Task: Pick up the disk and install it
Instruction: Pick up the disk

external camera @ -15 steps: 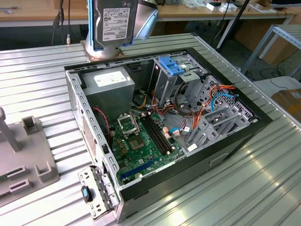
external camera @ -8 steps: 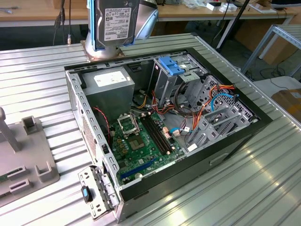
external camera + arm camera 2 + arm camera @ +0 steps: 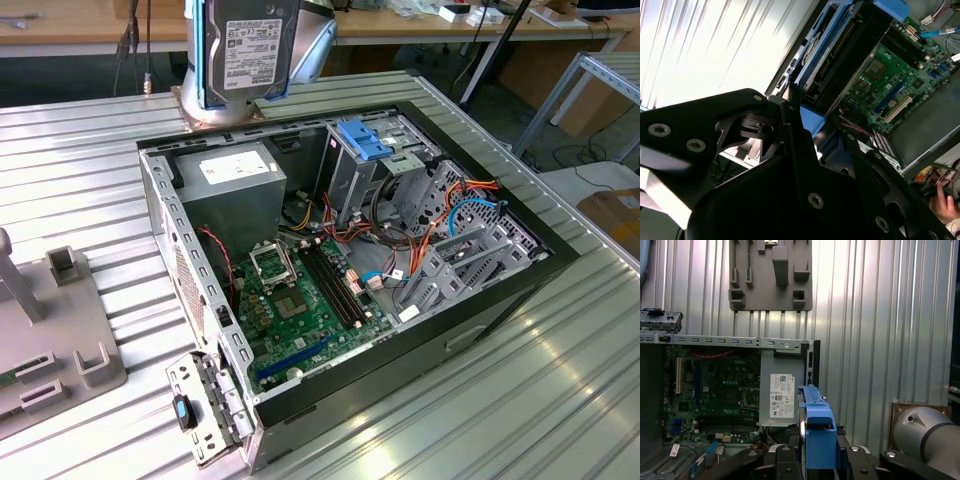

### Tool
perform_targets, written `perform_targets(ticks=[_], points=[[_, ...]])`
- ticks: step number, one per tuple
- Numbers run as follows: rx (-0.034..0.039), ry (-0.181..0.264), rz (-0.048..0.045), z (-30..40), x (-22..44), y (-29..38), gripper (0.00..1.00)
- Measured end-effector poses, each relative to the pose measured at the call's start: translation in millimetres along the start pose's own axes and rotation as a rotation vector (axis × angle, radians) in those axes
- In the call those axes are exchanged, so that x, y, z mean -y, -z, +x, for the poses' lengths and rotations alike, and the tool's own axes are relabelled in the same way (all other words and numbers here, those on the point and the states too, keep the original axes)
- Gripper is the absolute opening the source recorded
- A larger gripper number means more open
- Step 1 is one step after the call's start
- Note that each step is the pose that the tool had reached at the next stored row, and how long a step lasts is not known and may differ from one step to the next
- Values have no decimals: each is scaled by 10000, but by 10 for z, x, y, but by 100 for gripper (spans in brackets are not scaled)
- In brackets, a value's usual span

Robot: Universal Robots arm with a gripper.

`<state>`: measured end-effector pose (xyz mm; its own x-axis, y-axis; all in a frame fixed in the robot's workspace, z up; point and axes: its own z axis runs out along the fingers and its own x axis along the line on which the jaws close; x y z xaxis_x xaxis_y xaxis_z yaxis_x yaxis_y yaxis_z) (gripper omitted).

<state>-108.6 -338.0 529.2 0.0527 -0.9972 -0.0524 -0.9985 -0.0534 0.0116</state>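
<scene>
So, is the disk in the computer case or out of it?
Out. In the exterior view the disk hangs in the air beyond the case rim; in the first wrist view the jaws clamp its blue rail.

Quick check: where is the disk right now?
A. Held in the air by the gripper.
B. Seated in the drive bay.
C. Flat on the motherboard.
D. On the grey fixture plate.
A: in the exterior view the disk stands upright in mid-air beyond the far end of the open computer case, and in the first wrist view the gripper is clamped on it.
</scene>
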Motion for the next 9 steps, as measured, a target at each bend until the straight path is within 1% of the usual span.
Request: perform_targets(ticks=[5, 9], points=[[0, -1, 0, 26, -1, 1, 36], [-1, 0, 0, 26, -1, 2, 36]])
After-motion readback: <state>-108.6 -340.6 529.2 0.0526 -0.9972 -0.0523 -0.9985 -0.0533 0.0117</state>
